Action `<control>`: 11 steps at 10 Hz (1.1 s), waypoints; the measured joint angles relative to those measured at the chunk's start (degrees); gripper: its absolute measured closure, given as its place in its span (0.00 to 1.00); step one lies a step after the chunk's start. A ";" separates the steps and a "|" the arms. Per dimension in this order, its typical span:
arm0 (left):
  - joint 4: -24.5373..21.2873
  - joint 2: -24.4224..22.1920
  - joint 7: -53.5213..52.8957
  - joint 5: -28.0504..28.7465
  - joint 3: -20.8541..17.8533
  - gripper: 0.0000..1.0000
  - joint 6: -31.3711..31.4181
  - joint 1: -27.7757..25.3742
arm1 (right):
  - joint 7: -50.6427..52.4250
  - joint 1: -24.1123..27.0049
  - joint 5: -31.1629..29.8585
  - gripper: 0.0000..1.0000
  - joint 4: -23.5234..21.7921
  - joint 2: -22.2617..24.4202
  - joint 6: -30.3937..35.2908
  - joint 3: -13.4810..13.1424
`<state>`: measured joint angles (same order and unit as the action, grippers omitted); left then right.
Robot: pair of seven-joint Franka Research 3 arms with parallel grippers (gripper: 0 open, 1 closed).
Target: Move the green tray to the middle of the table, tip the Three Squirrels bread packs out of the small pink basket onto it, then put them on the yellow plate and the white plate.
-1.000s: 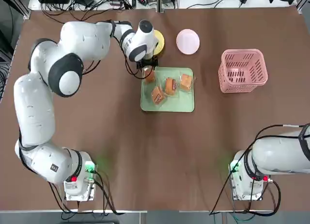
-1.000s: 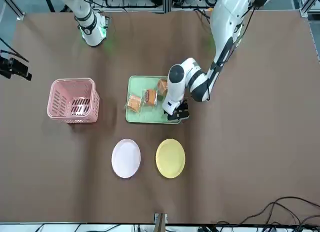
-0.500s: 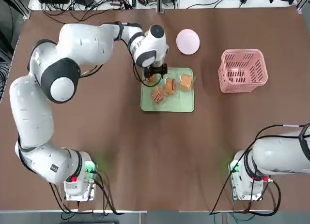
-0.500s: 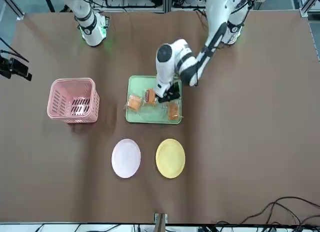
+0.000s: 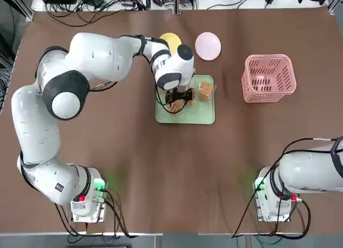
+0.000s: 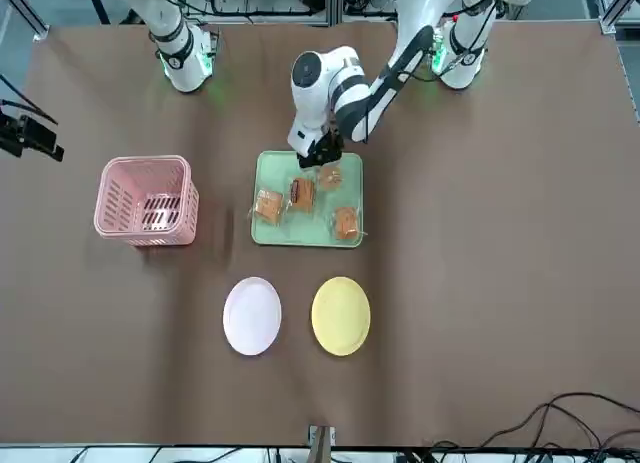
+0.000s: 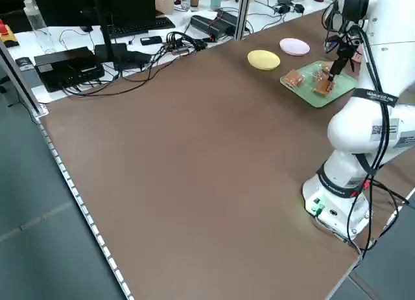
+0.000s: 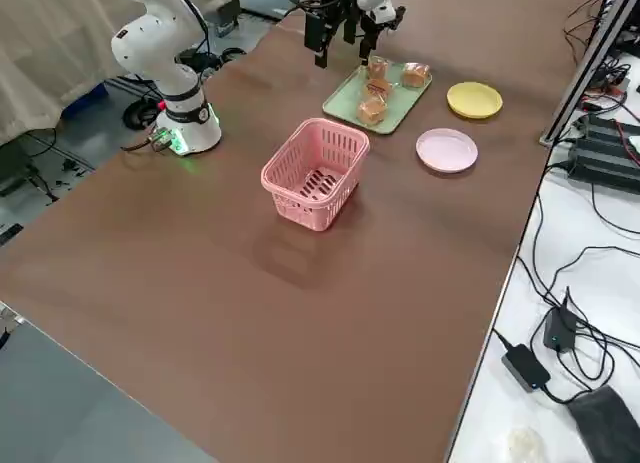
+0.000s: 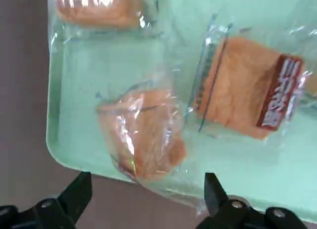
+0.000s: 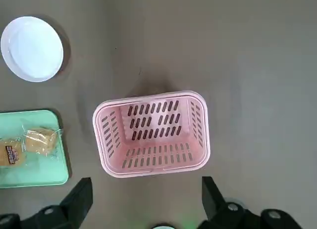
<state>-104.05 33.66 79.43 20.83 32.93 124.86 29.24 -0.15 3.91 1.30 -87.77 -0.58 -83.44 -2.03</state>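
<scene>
Above the green tray (image 6: pixel 310 233), the left gripper (image 9: pixel 148 197) hangs with its two fingers wide apart, nothing between them. Beneath and around it, four bread packs (image 9: pixel 142 135) lie apart on the tray. Just beyond the tray from its arm sit the yellow plate (image 6: pixel 341 316) and, beside that, the white plate (image 6: pixel 252 316). Farther to its right stands the pink basket (image 5: pixel 268 78), upright, with the right gripper (image 10: pixel 148 202) parked near it, fingers apart too.
</scene>
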 joint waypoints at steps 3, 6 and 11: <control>-0.24 1.22 0.08 0.00 -0.90 0.00 0.02 -0.57 | -0.02 0.00 0.00 0.03 0.00 0.00 0.00 0.00; -0.38 2.01 -0.49 0.03 -4.04 0.00 0.01 -0.89 | -0.05 0.00 0.00 0.03 0.00 0.00 0.00 0.00; -0.36 2.54 -0.70 0.04 -5.00 0.00 0.05 -1.41 | -0.08 0.02 0.00 0.03 0.00 0.00 -0.02 0.00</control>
<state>-104.41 36.19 78.72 20.86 27.93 124.92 27.83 -0.23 3.93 1.30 -87.77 -0.58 -83.47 -2.03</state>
